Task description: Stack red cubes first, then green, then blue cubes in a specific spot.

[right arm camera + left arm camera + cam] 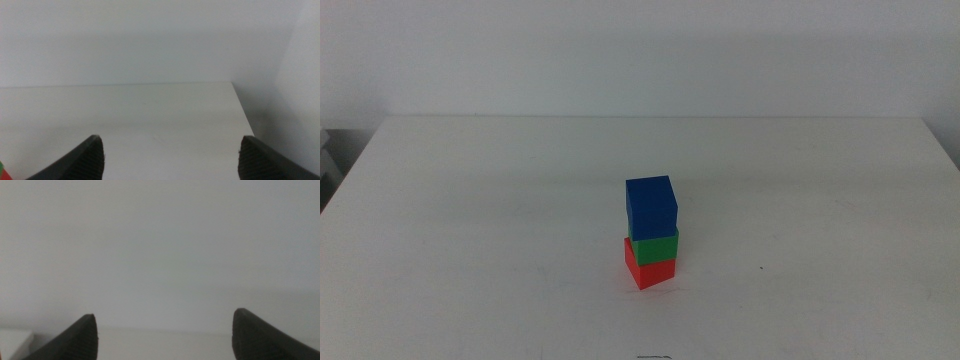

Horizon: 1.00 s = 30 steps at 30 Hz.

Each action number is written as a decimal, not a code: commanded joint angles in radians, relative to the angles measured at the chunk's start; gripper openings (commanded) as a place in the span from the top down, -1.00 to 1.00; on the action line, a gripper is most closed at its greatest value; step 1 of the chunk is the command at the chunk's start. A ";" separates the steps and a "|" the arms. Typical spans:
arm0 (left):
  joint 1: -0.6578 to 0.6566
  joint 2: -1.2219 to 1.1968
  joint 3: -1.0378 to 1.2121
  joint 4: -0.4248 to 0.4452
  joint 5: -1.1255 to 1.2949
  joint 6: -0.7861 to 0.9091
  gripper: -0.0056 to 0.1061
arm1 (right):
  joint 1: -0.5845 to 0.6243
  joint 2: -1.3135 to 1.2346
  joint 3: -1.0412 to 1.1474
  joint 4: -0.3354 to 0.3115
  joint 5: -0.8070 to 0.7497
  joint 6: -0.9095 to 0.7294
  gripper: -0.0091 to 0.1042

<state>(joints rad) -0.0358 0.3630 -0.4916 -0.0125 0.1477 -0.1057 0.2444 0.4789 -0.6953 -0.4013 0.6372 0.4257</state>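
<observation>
In the middle view a stack of three cubes stands near the table's middle front. The red cube (650,271) is at the bottom, the green cube (655,247) sits on it, and the dark-blue cube (651,207) is on top, slightly offset. Neither arm shows in the middle view. My left gripper (164,330) is open and empty, facing the wall. My right gripper (172,155) is open and empty over bare tabletop; a sliver of the red and green cubes (2,172) shows at the edge of the right wrist view.
The white table (470,220) bears only the stack. Its right edge and far edge show in the right wrist view (245,112), with a white wall behind.
</observation>
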 commanded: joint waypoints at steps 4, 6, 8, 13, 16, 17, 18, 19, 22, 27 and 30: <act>-0.002 -0.053 0.134 -0.011 -0.114 -0.009 -0.71 | -0.028 -0.167 0.138 -0.035 -0.071 -0.006 -0.49; -0.002 -0.071 0.186 -0.011 -0.114 -0.009 -0.71 | -0.028 -0.216 0.188 -0.036 -0.071 -0.006 -0.49; -0.002 -0.088 0.219 -0.011 -0.113 -0.009 -0.71 | -0.028 -0.248 0.229 -0.036 -0.072 -0.006 -0.49; -0.002 -0.095 0.253 -0.011 -0.105 -0.009 -0.71 | -0.028 -0.294 0.295 -0.021 -0.070 -0.006 -0.49; -0.002 -0.095 0.263 -0.011 -0.102 -0.009 -0.71 | -0.028 -0.293 0.297 0.001 -0.064 -0.006 -0.49; -0.002 -0.095 0.265 -0.011 -0.100 -0.009 -0.71 | -0.028 -0.293 0.297 0.005 -0.064 -0.006 -0.49; -0.002 -0.095 0.265 -0.011 -0.099 -0.009 -0.71 | -0.028 -0.293 0.297 0.007 -0.064 -0.006 -0.49; -0.002 -0.095 0.265 -0.011 -0.100 -0.009 -0.71 | -0.028 -0.293 0.297 0.007 -0.064 -0.006 -0.49; -0.002 -0.095 0.265 -0.011 -0.100 -0.009 -0.71 | -0.028 -0.295 0.297 0.007 -0.064 -0.006 -0.49; -0.002 -0.095 0.265 -0.011 -0.100 -0.009 -0.71 | -0.047 -0.362 0.297 0.005 -0.061 -0.005 -0.49; -0.002 -0.095 0.265 -0.011 -0.100 -0.009 -0.71 | -0.073 -0.381 0.298 -0.016 -0.078 -0.006 -0.49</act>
<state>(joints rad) -0.0358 0.2564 -0.1997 -0.0125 0.1303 -0.1065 0.1873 0.0912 -0.3739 -0.3754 0.6375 0.4257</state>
